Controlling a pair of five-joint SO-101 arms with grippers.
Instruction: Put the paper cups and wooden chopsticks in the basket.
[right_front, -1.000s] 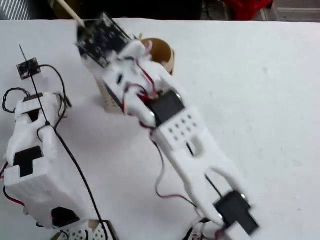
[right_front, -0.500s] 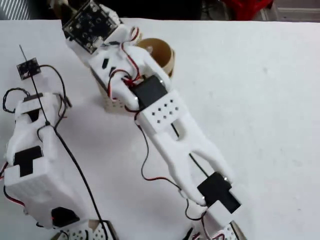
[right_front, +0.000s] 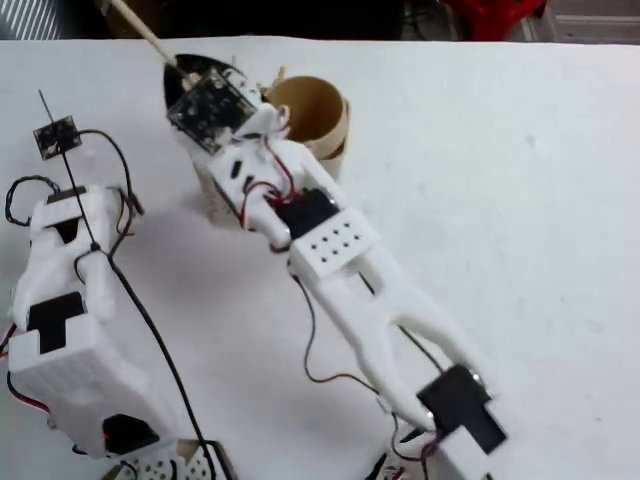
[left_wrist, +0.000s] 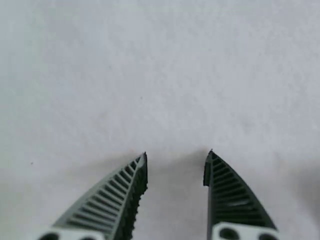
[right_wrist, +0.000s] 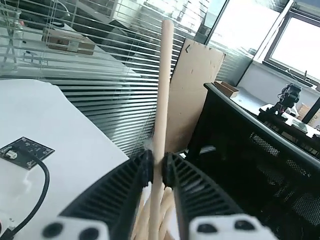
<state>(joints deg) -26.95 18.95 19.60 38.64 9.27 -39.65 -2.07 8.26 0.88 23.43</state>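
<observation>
**A:** Why was the right gripper (right_wrist: 159, 172) holding the chopstick (right_wrist: 163, 90) so upright?

**B:** My read is that it was staging a drop. The jaws were clamped on the stick low down, and most of its length poked out past the tips. End-first entry suits a narrow basket (right_front: 216, 198). Laid flat, the stick would likely bridge the rim.

**A:** Where was the basket?

**B:** At the table's 11 o'clock in the high view, under the right wrist. More sticks (right_wrist: 168, 206) showed just below the jaws, so the gripper was probably right over the load.

**A:** Cups?

**B:** One paper cup (right_front: 312, 108) was on the basket's 2 o'clock side. I couldn't tell if it was inside or just beside, because the arm covered that rim.

**A:** Arm pose?

**B:** The right arm (right_front: 350, 270) ran from its base at 5 o'clock out to 11 o'clock, close to full stretch. The wrist was pitched so the chopstick leaned out toward 11 o'clock, past the table edge.

**A:** Left side?

**B:** The left arm (right_front: 65, 300) was folded up at 8 o'clock, well apart from the basket. The left gripper (left_wrist: 176, 162) pointed down at the table (left_wrist: 160, 75), jaws parted by a narrow gap with nothing between them. It looked parked, with no part in this step.
</observation>
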